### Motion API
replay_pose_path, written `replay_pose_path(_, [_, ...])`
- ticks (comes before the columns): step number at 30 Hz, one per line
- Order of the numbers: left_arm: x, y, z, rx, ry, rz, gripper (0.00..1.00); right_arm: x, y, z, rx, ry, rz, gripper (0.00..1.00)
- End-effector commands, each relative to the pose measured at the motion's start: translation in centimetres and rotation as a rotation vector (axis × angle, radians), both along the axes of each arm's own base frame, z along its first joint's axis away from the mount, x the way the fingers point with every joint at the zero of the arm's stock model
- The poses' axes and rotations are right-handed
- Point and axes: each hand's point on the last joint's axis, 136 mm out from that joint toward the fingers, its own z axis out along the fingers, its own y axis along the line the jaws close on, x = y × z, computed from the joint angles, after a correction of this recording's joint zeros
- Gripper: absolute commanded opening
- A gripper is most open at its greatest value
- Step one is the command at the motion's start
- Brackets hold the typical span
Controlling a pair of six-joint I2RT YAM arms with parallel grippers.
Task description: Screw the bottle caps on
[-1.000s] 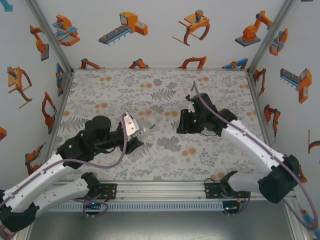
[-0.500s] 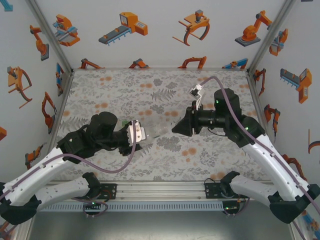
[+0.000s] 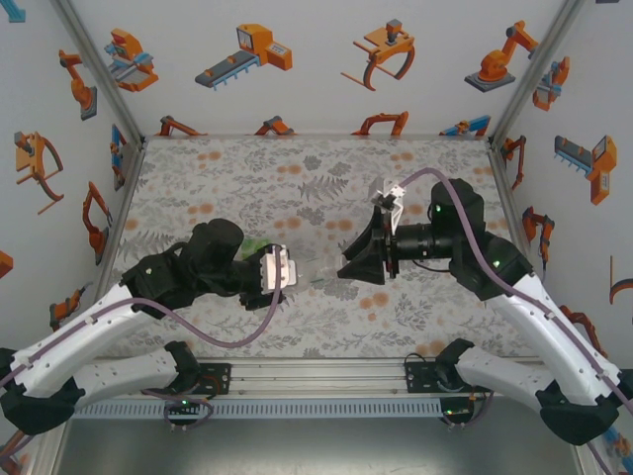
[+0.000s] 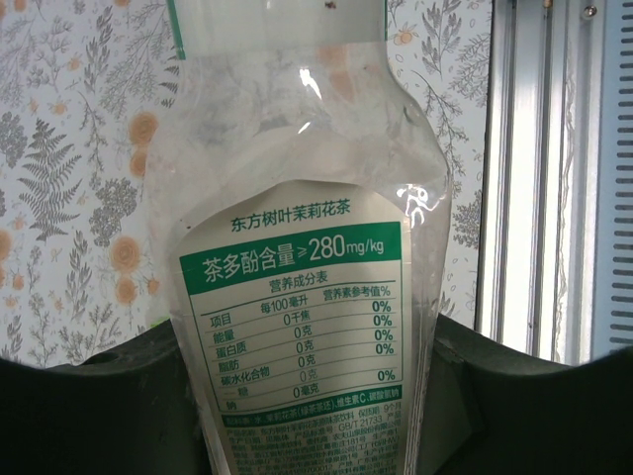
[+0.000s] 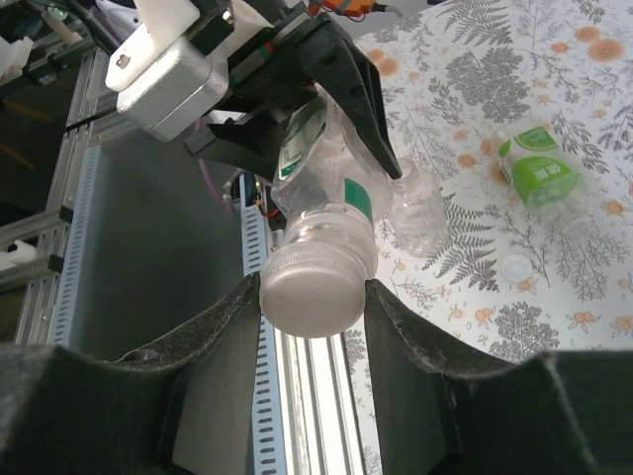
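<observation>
Above the table (image 3: 297, 168), right end effector (image 5: 313, 289) clamps cap (image 5: 309, 302) on bottle (image 4: 307, 218)

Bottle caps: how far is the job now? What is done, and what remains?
Done: nothing clearly finished. In hand: the left gripper holds the labelled bottle, and the right gripper is shut on the white cap on its neck. Left: a loose cap, a green bottle and a clear bottle wait on the table.

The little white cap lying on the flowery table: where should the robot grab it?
Probably best by its round rim, pinching two opposite sides, straight down from above. The cap lies flat and low on the table, apart from the green-labelled bottle, so its edge is free all round.
</observation>
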Motion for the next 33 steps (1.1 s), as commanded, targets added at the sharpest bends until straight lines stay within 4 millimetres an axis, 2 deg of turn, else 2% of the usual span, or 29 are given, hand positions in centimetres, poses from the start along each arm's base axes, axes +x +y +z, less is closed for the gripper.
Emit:
replay_pose_path(1, [-0.7,-0.2,1.7,-0.035,-0.021,-0.048,0.0,-0.6,0.2,0.8,0.008,-0.064,0.031,0.01])
replay_pose_path(13, [-1.3,-0.2,2.7,-0.087,-0.029,-0.067,0.0,-0.4,0.4,-0.7,-0.057,-0.089,0.008,0.0])
replay_pose_path(33, [-1.5,-0.7,1.9,-0.07,-0.003,-0.088,0.0,-1.4,1.4,0.3,-0.048,-0.13,0.049,0.0])
